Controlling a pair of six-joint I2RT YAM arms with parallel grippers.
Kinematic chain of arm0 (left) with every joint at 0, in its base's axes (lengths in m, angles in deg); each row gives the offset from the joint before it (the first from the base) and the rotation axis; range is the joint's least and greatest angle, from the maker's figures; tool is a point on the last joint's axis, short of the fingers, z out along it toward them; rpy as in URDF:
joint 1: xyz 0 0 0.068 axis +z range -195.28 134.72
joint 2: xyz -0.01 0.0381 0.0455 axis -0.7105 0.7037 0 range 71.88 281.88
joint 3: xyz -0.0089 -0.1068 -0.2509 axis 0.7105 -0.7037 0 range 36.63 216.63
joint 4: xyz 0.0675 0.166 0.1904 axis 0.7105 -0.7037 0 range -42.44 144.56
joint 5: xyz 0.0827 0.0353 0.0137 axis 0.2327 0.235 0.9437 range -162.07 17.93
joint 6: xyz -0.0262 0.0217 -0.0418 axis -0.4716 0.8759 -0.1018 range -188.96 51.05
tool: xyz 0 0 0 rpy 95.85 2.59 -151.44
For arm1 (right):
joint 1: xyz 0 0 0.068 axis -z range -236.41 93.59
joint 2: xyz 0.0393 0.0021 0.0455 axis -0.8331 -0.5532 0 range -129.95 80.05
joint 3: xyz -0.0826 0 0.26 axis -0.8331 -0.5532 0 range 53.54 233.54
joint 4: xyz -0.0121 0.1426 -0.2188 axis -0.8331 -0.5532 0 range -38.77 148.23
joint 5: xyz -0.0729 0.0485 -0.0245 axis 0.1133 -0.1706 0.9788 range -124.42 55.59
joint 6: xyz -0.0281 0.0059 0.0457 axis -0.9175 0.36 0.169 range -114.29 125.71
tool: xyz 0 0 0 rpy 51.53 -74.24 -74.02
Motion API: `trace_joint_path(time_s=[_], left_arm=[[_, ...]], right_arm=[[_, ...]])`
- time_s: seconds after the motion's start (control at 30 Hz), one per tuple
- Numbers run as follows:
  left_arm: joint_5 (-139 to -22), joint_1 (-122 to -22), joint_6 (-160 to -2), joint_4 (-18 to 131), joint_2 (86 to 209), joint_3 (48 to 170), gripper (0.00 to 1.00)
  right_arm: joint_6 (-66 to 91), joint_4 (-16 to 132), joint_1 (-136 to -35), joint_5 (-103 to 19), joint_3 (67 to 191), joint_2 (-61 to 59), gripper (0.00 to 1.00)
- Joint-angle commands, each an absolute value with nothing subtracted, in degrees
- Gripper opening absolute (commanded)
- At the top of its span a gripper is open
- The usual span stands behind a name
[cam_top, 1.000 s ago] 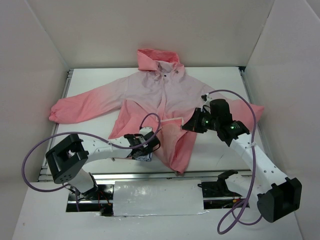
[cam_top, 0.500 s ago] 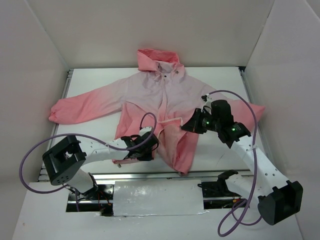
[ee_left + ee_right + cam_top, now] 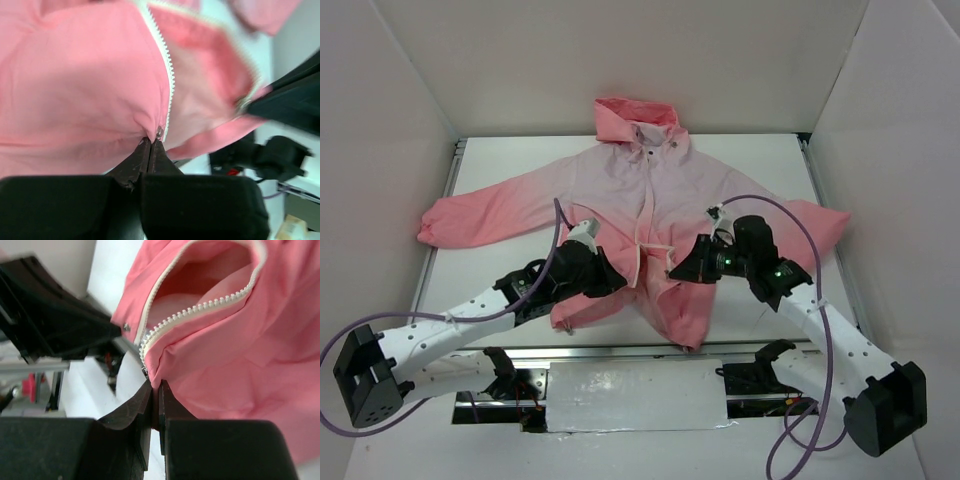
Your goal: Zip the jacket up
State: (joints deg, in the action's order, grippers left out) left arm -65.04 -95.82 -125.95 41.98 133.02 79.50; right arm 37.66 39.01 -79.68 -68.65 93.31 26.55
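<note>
The pink jacket (image 3: 620,185) lies spread on the white table, hood at the far side, front open below the chest. My left gripper (image 3: 617,278) is shut on the jacket's left front edge beside the white zipper teeth (image 3: 167,70), as the left wrist view (image 3: 151,142) shows. My right gripper (image 3: 675,270) is shut on the right front edge, pinching coral fabric just under the zipper teeth (image 3: 210,305) in the right wrist view (image 3: 156,385). The two front edges are held apart, lifted a little off the table.
White walls enclose the table on three sides. A metal rail (image 3: 620,350) runs along the near edge, with a white plate (image 3: 635,395) below it. Purple cables (image 3: 800,215) loop from both arms. The sleeves (image 3: 470,215) stretch out to each side.
My left arm has swung up and right, lifting the left front edge toward the middle. My right gripper has moved slightly left and nearer with its edge.
</note>
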Motion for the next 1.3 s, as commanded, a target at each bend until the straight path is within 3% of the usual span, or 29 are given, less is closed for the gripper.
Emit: trace_joint_path(time_s=[0.0, 0.13, 0.3, 0.53, 0.7, 0.9, 1.07, 1.27], left_arm=[[-66.5, -95.9, -125.0, 50.9, 130.3, 79.2, 0.00], [-65.1, -95.9, -125.1, 52.1, 128.2, 79.5, 0.00], [-65.6, -95.9, -126.0, 52.9, 126.9, 78.2, 0.00], [-65.0, -96.6, -124.3, 36.3, 127.2, 80.2, 0.00], [-69.2, -103.2, -127.8, 25.7, 123.6, 76.5, 0.00], [-75.8, -106.4, -136.1, 29.8, 122.9, 66.2, 0.00], [-72.4, -106.2, -139.4, 28.0, 129.3, 68.2, 0.00], [-65.5, -104.6, -140.1, 23.7, 138.6, 77.7, 0.00]], right_arm=[[43.0, 48.5, -84.6, -70.0, 90.0, 30.5, 0.00], [50.6, 63.2, -91.2, -63.9, 84.0, 34.3, 0.00], [54.3, 69.7, -93.8, -61.0, 79.2, 33.1, 0.00], [54.2, 55.4, -94.2, -46.2, 82.3, 38.5, 0.00], [56.1, 47.4, -94.7, -51.2, 83.7, 33.8, 0.00], [69.1, 50.0, -102.3, -51.6, 74.5, 30.0, 0.00], [71.2, 53.3, -104.4, -54.0, 73.5, 16.1, 0.00], [67.9, 51.8, -100.7, -52.2, 84.1, -3.6, 0.00]])
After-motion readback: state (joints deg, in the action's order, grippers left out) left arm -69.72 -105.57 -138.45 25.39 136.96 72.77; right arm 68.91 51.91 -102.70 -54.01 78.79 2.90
